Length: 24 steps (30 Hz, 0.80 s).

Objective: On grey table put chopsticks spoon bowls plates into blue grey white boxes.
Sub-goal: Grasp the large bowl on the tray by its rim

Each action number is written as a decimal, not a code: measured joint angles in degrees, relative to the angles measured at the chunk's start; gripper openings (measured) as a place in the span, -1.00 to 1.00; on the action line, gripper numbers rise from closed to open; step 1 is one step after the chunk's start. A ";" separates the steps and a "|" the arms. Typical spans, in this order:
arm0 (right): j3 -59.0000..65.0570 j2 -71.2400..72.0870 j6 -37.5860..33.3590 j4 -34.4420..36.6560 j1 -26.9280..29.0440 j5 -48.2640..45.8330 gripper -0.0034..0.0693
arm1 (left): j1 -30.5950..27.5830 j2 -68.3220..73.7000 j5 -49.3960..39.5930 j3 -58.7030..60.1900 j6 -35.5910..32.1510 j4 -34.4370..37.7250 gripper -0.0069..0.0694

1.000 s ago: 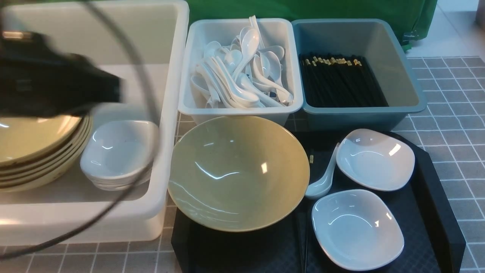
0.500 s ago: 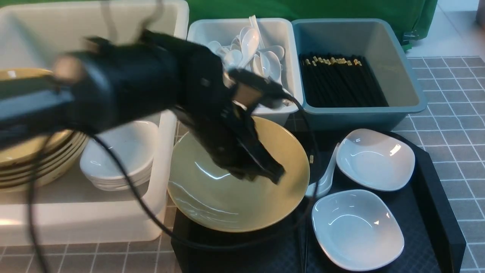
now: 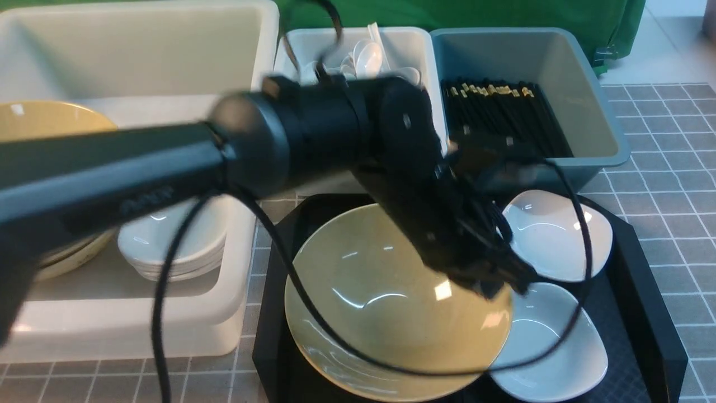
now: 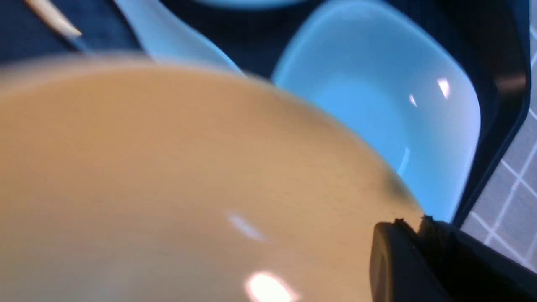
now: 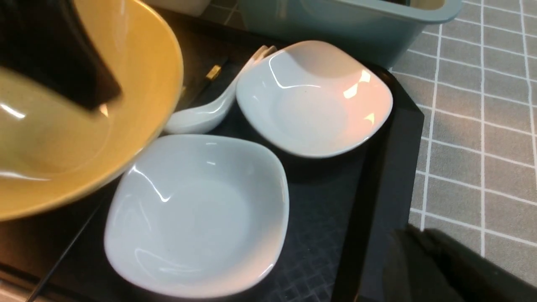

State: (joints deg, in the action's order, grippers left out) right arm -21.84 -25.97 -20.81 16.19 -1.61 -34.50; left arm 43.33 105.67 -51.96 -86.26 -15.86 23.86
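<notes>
Two plates and the spoon lie clear in right wrist view. In front view the left gripper, at the rim of the bowl over the tray, partly hides them, its grip unclear; right gripper closed.

- The front camera sits on the robot's own side, between the arms, raised a little. It looks forward and down across the grey surface, taking in the black tray and the boxes behind it. The left arm crosses much of its frame.
- The left wrist camera is very close to the yellow bowl, which is blurred, with one of the plates past the rim.
- The right wrist camera hangs over the tray, looking down and forward at both plates from nearby.
- All three views share the bowl's rim, a plate and the tray's edge.
</notes>
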 joint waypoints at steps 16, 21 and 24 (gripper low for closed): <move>0.00 0.00 0.05 0.04 0.00 0.35 -0.74 | -9.59 7.05 -3.39 -1.78 6.75 -26.91 0.51; 0.00 0.00 0.05 0.06 0.00 0.35 -0.74 | -9.59 9.49 -5.14 -1.86 7.75 -26.52 0.00; 0.00 0.00 0.05 0.11 0.00 0.42 -0.73 | -10.21 8.46 -6.79 -2.64 7.53 -24.47 -0.41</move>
State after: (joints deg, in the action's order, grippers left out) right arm -21.84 -25.97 -20.76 16.30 -1.61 -34.08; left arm 33.12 114.14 -58.75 -88.90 -8.33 -0.60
